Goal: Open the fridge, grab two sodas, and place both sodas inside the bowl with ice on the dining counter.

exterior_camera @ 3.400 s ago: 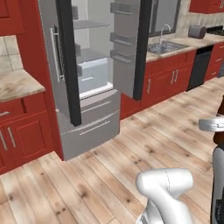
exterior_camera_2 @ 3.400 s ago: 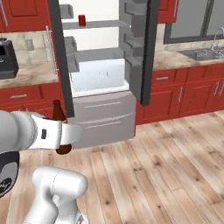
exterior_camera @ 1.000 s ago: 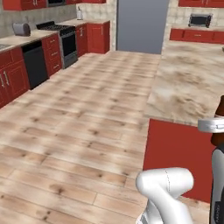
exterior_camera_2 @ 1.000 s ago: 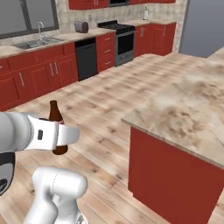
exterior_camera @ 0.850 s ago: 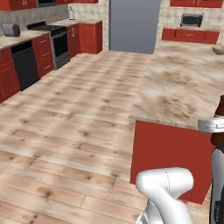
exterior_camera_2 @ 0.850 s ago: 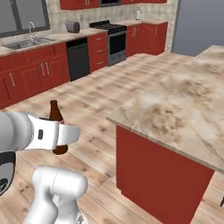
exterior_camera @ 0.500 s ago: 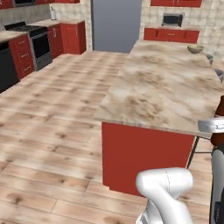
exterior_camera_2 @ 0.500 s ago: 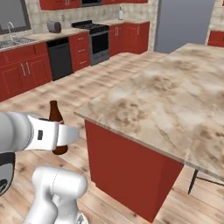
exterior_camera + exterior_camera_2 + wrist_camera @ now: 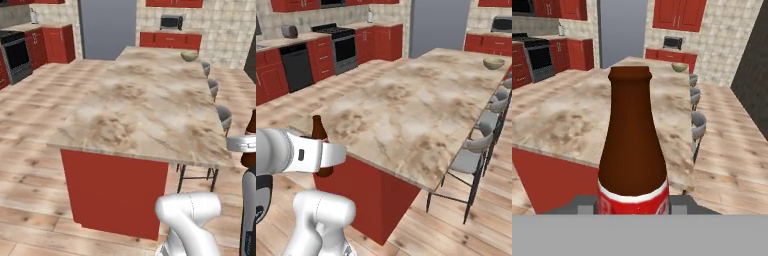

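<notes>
A brown glass bottle (image 9: pixel 632 150) with a red and white label stands upright in the middle of the hand view, held in the gripper (image 9: pixel 632 202), whose jaws sit narrow against its lower body. In the right base view the bottle's neck (image 9: pixel 318 129) rises at the left of the frame, in front of the near corner of the tabletop (image 9: pixel 406 105). In the left base view it shows at the right edge (image 9: pixel 250 135).

The long marbled slab on its red base runs from the lower middle toward the upper right. The olive-tan bowl (image 9: pixel 493 63) rests near its far end, upper right in the right base view, well apart from the bottle. Grey stools (image 9: pixel 471 155) line the slab's right side. A grey door (image 9: pixel 438 25) stands closed beyond, at the top centre.
</notes>
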You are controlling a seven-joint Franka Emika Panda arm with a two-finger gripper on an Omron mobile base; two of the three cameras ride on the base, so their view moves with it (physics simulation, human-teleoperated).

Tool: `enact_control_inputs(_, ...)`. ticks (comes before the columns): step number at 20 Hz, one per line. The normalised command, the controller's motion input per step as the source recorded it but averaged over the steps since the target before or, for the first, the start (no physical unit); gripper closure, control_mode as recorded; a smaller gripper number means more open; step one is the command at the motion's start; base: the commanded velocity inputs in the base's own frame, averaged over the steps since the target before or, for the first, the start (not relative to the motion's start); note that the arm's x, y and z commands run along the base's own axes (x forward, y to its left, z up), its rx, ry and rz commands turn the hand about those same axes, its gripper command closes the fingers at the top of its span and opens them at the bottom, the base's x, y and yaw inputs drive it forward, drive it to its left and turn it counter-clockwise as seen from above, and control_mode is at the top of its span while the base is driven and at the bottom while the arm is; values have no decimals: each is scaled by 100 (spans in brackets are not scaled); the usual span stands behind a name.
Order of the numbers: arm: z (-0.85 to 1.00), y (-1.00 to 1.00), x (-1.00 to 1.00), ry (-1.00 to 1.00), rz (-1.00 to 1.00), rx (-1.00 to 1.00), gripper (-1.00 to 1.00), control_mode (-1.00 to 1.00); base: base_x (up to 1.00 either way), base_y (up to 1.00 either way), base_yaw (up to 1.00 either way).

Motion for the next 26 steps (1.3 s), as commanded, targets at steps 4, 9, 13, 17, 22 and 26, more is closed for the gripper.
enact_control_inputs(4, 0, 0, 0, 0, 0, 0, 100, 100, 34, -100, -11)
enact_control_inputs(9, 0, 0, 0, 0, 0, 0, 100, 100, 38, -100, -9)
enact_control_inputs(13, 0, 0, 0, 0, 0, 0, 100, 100, 29, -100, -9)
enact_control_inputs(17, 0, 0, 0, 0, 0, 0, 100, 100, 35, -100, -8)
enact_control_inputs(22, 0, 0, 0, 0, 0, 0, 100, 100, 48, -100, -6)
enact_control_inputs(26, 0, 0, 0, 0, 0, 0, 100, 100, 69, -100, -4)
